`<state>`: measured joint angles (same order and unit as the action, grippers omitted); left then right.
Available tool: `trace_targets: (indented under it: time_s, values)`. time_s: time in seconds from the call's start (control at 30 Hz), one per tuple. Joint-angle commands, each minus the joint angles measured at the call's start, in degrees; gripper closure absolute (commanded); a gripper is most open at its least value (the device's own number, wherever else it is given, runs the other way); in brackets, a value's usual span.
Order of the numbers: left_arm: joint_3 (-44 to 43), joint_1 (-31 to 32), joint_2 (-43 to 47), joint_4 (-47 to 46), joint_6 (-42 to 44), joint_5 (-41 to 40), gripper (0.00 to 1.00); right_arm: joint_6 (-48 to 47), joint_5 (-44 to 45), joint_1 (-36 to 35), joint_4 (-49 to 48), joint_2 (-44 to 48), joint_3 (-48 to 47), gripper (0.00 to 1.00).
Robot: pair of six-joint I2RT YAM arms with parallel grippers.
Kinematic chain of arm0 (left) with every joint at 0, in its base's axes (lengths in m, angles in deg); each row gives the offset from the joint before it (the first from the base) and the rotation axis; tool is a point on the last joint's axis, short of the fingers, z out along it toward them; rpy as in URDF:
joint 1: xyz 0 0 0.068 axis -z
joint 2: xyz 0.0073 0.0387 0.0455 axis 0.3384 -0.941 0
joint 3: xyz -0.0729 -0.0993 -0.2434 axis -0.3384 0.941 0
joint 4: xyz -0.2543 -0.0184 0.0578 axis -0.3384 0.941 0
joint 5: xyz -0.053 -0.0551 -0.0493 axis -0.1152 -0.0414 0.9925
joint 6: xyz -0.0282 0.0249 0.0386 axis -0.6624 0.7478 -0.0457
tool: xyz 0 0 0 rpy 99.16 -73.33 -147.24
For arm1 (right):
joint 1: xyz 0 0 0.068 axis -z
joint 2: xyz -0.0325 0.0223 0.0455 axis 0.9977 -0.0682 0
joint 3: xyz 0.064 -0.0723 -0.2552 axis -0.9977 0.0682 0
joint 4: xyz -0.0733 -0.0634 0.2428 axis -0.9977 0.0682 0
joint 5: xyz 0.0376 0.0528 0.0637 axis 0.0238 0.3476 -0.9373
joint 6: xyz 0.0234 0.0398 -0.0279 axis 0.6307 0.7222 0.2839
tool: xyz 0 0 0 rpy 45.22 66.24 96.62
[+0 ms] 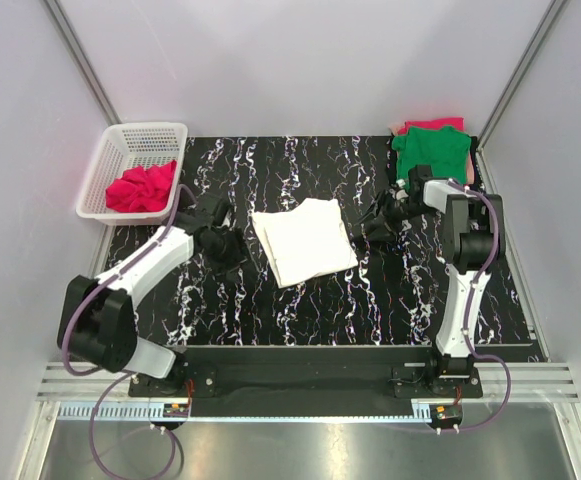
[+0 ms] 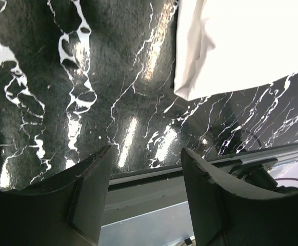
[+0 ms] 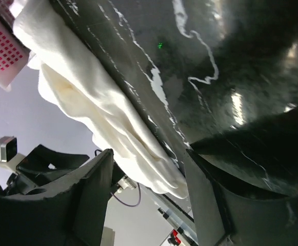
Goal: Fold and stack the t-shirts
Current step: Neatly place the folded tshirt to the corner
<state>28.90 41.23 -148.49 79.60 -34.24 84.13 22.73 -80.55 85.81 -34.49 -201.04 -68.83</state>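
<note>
A folded white t-shirt [image 1: 304,239] lies in the middle of the black marbled table [image 1: 300,310]. My left gripper [image 1: 228,245] hovers just off its left edge, open and empty; the shirt's corner [image 2: 231,46] shows at the upper right of the left wrist view. My right gripper [image 1: 372,226] sits off the shirt's right edge, open, its jaws facing the folded edge [image 3: 113,123] with nothing between them. A folded green t-shirt [image 1: 431,152] rests on a pinkish-red one [image 1: 432,125] at the back right. A crumpled red shirt [image 1: 142,187] lies in the basket.
A white plastic basket [image 1: 120,150] stands at the back left corner. Grey walls with metal struts close in both sides. A metal rail [image 1: 300,385] runs along the near edge by the arm bases.
</note>
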Motion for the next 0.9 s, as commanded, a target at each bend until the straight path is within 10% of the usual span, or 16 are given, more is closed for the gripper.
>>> trace_targets:
  time_s: [0.0,0.87]
  values:
    - [-4.81,-0.27,-1.69,-1.26,0.76,0.67,0.40,-0.94,-2.53,-1.66,-2.78,-2.32,-2.07,0.36]
    - [-1.48,-2.12,-1.96,-3.29,2.00,-1.27,0.39,-2.78,3.18,-8.95,-3.04,-5.31,0.48,0.36]
